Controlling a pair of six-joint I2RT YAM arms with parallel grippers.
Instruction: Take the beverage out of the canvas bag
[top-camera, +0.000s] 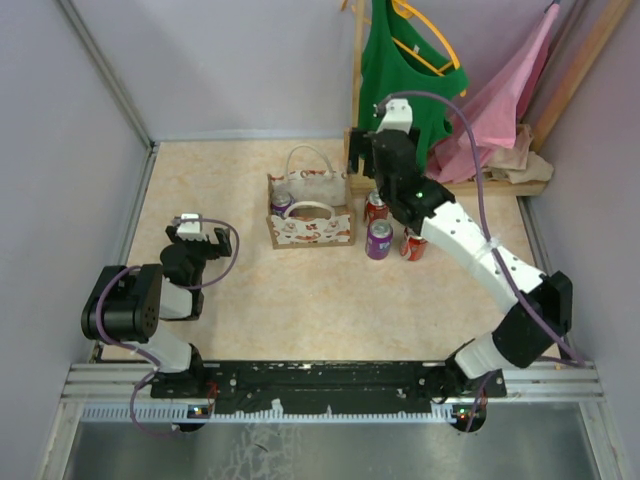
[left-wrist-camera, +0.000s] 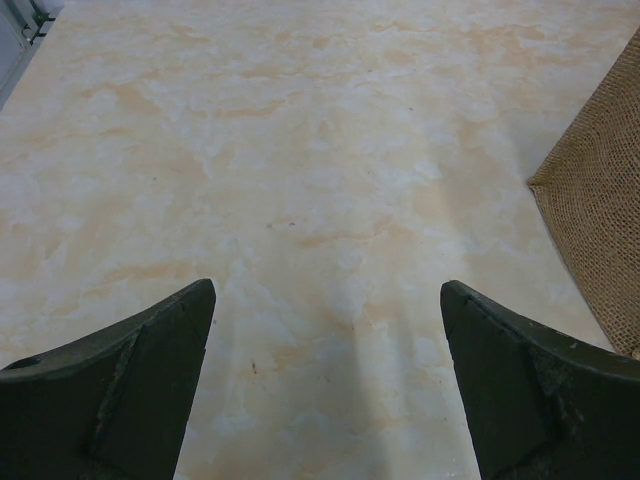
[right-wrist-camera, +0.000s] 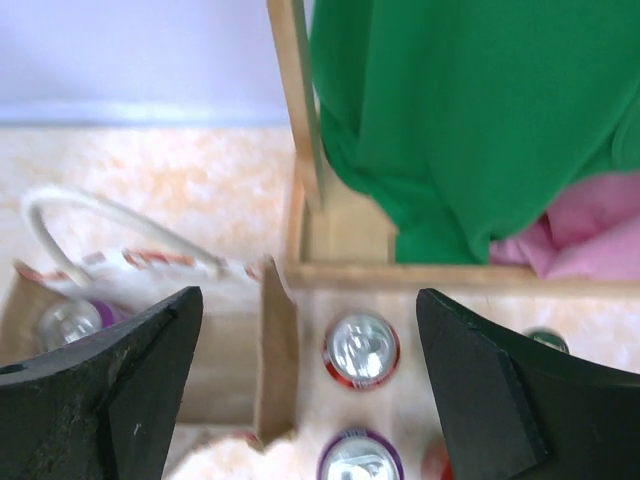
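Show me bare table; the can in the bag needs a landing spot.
Bare table lies in front of the canvas bag toward the arm bases, left of it up to the left gripper, and behind it toward the back wall. Right of the bag is crowded: three cans under the right gripper, then the wooden rack.

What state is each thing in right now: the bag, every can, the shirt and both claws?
Bag: upright, top open.
Can in bag: upright, not yet taken out.
Red can: upright, outside the bag.
Purple can: upright, outside the bag.
Second red can: upright, outside the bag.
Shirt: hanging.
Left claw: open, empty.
Right claw: open, empty.
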